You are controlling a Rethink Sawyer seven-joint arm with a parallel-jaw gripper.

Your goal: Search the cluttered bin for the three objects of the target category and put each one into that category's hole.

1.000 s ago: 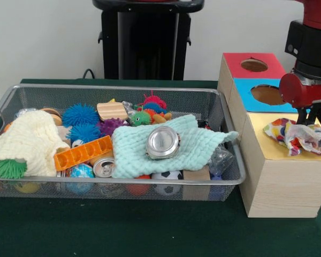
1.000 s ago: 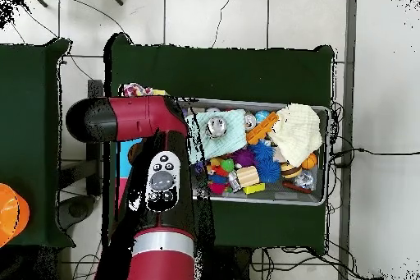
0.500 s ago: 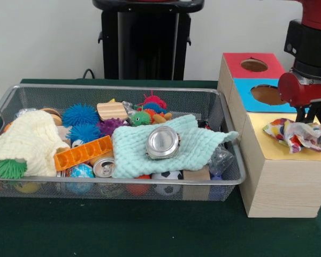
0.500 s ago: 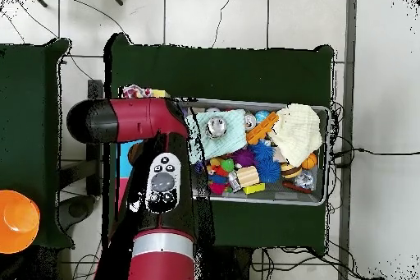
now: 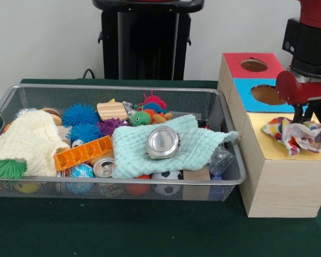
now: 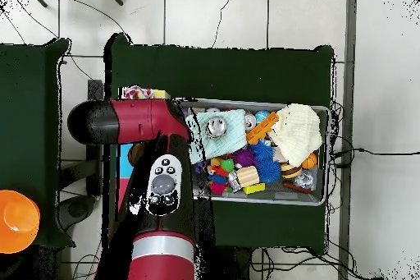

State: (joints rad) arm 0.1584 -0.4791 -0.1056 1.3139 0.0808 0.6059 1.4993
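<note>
A crumpled multicoloured cloth (image 5: 295, 134) lies on the yellow top of the wooden sorting box (image 5: 278, 182), hiding part of that top. My gripper (image 5: 310, 115) hangs right over the cloth's far side and reaches into its folds; whether it grips the cloth is hidden. In the overhead view the arm covers the gripper, and only a bit of the cloth (image 6: 136, 92) shows beyond it. A mint knitted cloth (image 5: 171, 147) and a cream knitted cloth (image 5: 24, 140) lie in the wire bin (image 5: 117, 89).
The box's red section (image 5: 254, 65) and blue section (image 5: 265, 94) each have a round hole. The bin also holds a silver tin (image 5: 162, 142), an orange block (image 5: 83, 153), a can (image 5: 104, 168), spiky balls and small toys. An orange round thing (image 6: 16, 221) sits at the overhead view's left edge.
The arm has shifted slightly left over the yellow top, and the cloth has bunched up a little under it. The orange thing in the overhead view has moved right and down.
</note>
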